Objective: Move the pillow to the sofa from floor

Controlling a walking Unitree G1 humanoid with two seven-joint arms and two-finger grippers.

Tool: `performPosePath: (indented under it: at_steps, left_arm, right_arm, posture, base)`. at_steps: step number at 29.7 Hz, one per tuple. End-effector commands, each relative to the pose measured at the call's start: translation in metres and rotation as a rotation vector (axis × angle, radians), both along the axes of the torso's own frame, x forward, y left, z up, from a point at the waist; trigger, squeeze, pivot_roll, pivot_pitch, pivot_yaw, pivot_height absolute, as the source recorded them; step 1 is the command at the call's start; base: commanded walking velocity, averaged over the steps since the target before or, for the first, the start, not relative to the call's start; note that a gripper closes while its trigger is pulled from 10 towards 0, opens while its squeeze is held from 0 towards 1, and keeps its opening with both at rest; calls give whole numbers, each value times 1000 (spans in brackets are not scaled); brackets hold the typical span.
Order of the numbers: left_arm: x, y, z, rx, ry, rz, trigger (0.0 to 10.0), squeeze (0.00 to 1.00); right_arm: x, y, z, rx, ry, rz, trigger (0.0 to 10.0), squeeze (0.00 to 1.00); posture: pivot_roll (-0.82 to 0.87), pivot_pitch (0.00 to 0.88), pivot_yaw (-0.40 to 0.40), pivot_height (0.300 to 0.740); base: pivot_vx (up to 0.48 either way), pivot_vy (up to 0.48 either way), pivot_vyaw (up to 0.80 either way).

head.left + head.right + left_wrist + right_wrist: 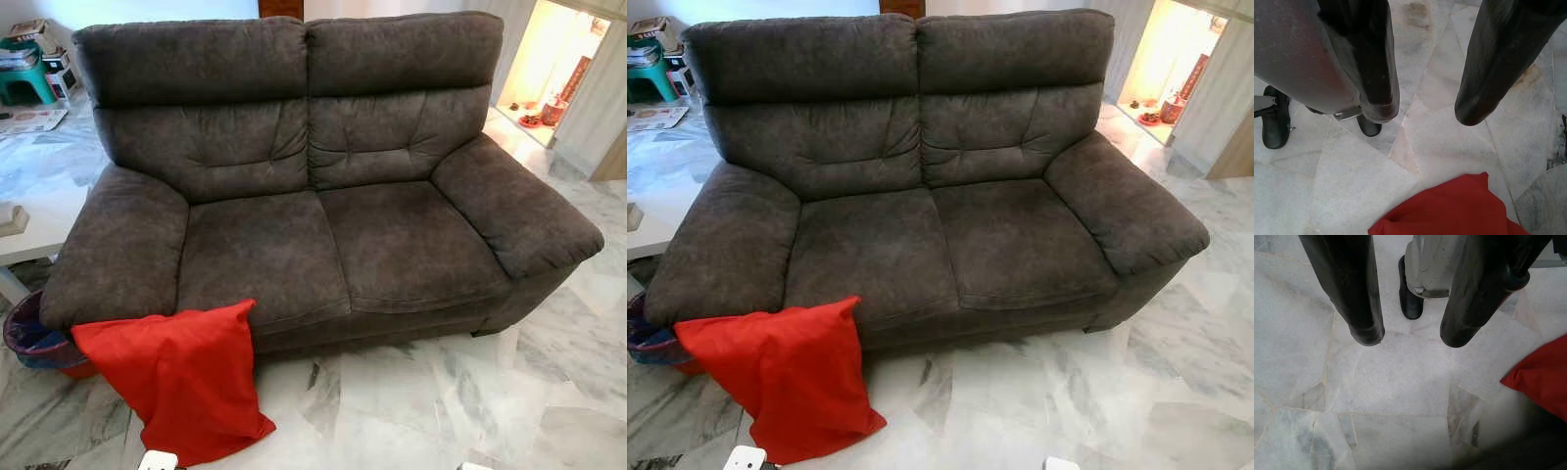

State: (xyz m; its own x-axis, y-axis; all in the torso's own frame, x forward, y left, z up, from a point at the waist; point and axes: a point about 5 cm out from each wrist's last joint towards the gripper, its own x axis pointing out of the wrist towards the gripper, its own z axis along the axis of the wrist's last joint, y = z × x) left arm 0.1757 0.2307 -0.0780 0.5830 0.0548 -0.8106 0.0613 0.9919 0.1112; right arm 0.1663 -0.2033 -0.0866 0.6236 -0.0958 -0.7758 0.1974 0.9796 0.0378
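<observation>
A red pillow (181, 377) leans on the marble floor against the front left corner of a dark grey two-seat sofa (323, 235). Its upper edge rests at the foot of the sofa's left armrest (118, 250). My left gripper (1425, 110) hangs open above the floor, with a corner of the red pillow (1449, 210) just beyond its fingertips. My right gripper (1408, 340) is open too, over bare marble, with an edge of the pillow (1542, 377) off to one side. Nothing is between either pair of fingers.
A dark bin (34, 338) stands on the floor beside the sofa's left armrest. A white table (29, 220) sits further left. A green stool (24, 78) is at the back left. A lit doorway (554, 69) opens at the back right. My feet (1276, 122) stand on marble tiles (441, 401).
</observation>
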Motion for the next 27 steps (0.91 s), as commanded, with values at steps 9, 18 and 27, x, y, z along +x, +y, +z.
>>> performPosePath:
  at_steps: [9,18,27]
  left_arm:
    - [-8,4,-3,13,28,-5,10000,0]
    - [-4,8,1,-39,-29,73,10000,0]
    - [-6,10,1,-40,-22,75,10000,0]
  right_arm:
    - [0,3,0,13,-6,8,10000,0]
    - [-4,4,-3,33,18,-15,10000,0]
    - [-3,4,-2,39,8,-24,10000,0]
  posture:
    - [0,0,0,740]
    - [-111,76,30,740]
    - [-111,75,30,740]
  base:
    - [0,0,0]
    - [0,0,0]
    - [0,0,0]
